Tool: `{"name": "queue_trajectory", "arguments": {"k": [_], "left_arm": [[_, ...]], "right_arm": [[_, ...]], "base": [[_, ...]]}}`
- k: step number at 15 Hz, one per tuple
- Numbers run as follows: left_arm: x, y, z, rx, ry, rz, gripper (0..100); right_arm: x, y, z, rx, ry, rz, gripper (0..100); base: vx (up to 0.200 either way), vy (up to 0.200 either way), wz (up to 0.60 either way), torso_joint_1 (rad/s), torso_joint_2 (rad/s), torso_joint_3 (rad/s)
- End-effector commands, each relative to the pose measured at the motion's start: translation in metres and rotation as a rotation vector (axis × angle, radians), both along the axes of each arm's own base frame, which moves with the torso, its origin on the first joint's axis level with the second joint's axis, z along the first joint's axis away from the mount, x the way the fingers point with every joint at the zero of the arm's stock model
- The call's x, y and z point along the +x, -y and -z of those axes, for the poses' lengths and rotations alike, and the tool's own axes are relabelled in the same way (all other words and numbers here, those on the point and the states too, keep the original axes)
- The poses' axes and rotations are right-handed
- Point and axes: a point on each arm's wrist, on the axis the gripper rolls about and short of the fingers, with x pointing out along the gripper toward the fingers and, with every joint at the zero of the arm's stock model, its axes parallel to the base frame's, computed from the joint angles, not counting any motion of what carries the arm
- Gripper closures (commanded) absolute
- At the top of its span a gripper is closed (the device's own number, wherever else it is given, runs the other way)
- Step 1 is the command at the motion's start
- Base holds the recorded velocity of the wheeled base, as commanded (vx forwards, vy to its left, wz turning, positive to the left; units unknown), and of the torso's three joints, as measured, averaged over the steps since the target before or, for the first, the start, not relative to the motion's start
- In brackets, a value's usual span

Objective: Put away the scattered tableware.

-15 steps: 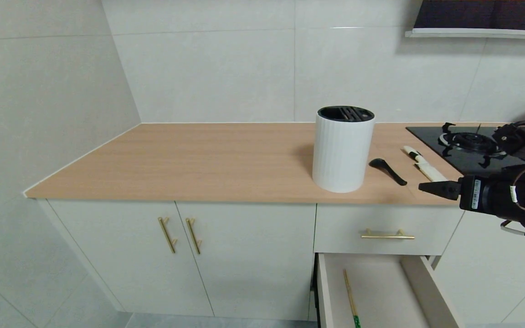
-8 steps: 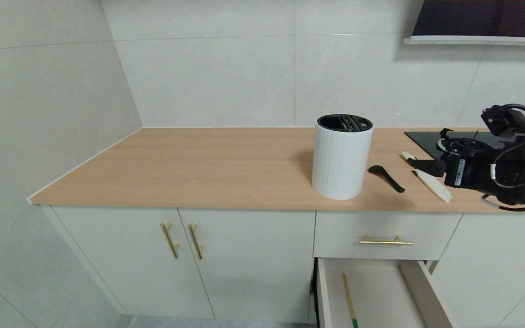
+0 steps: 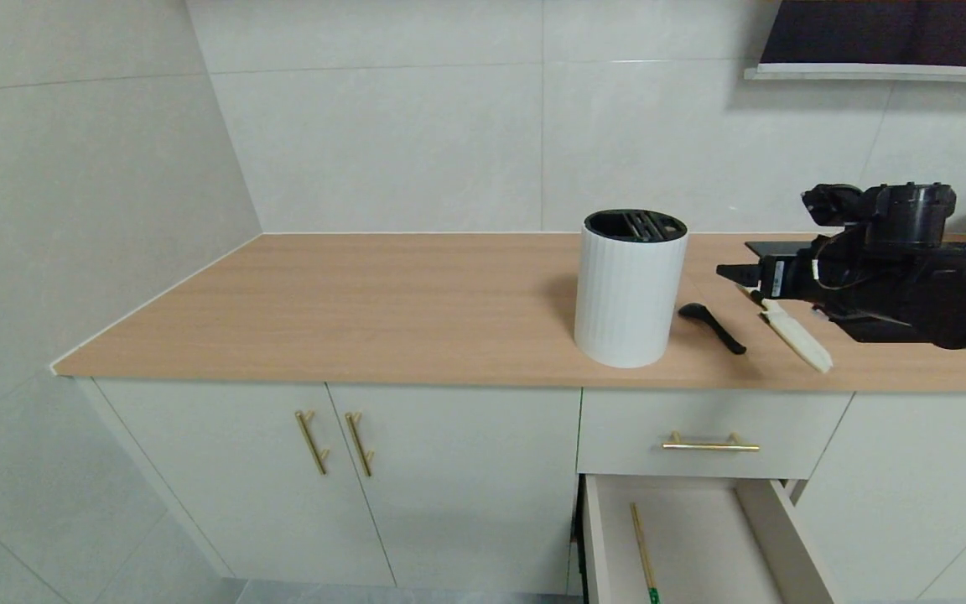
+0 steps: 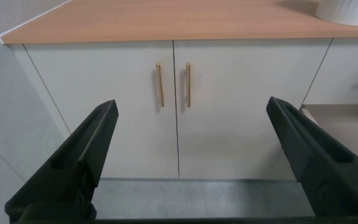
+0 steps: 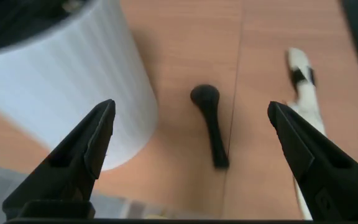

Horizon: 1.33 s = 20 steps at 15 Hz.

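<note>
A black spoon (image 3: 711,325) lies on the wooden counter (image 3: 382,294) just right of the white ribbed utensil holder (image 3: 630,289). A white knife (image 3: 793,335) lies farther right. My right gripper (image 3: 739,274) hovers above the counter over the knife, right of the holder; in the right wrist view it (image 5: 191,162) stands open with the spoon (image 5: 211,124), holder (image 5: 61,81) and knife (image 5: 303,93) below and nothing between its fingers. My left gripper (image 4: 191,162) is open, low in front of the cabinet doors (image 4: 173,106).
A gas hob (image 3: 776,248) sits at the counter's right end behind my right arm. Below the counter a drawer (image 3: 684,537) stands pulled out with a chopstick (image 3: 642,549) in it. A shut drawer with a gold handle (image 3: 709,443) is above it.
My right arm has moved from the counter's front edge left and inward over the counter, toward the knife and spoon. The head view shifted slightly at first.
</note>
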Motion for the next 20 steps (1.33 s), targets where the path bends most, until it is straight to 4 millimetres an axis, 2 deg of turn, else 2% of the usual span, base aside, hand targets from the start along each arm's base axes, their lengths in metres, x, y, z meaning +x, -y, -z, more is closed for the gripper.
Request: {"name": "queue_trajectory", "arguments": {"k": [1, 3, 7, 13, 15, 20], "left_arm": [[0.000, 0.000, 0.000, 0.000, 0.000, -0.002, 0], [0.000, 0.000, 0.000, 0.000, -0.002, 0.000, 0], [0.000, 0.000, 0.000, 0.000, 0.000, 0.000, 0], [0.000, 0.000, 0.000, 0.000, 0.000, 0.001, 0], [0.000, 0.000, 0.000, 0.000, 0.000, 0.000, 0], [0.000, 0.000, 0.000, 0.000, 0.000, 0.000, 0]], "right_arm": [[0.013, 0.005, 0.043, -0.001, -0.104, -0.072, 0], [0.015, 0.007, 0.062, -0.108, -0.123, -0.117, 0], [0.032, 0.007, 0.088, -0.114, -0.134, -0.110, 0], [0.054, 0.013, 0.106, -0.126, -0.110, -0.061, 0], [0.065, 0.021, 0.116, -0.138, -0.113, -0.003, 0], [0.069, 0.022, 0.125, -0.147, -0.131, 0.017, 0]], "base": [[0.000, 0.000, 0.00, 0.000, 0.00, 0.000], [0.000, 0.000, 0.00, 0.000, 0.00, 0.000], [0.000, 0.000, 0.00, 0.000, 0.00, 0.000], [0.000, 0.000, 0.00, 0.000, 0.00, 0.000], [0.000, 0.000, 0.00, 0.000, 0.00, 0.000], [0.000, 0.000, 0.00, 0.000, 0.00, 0.000]]}}
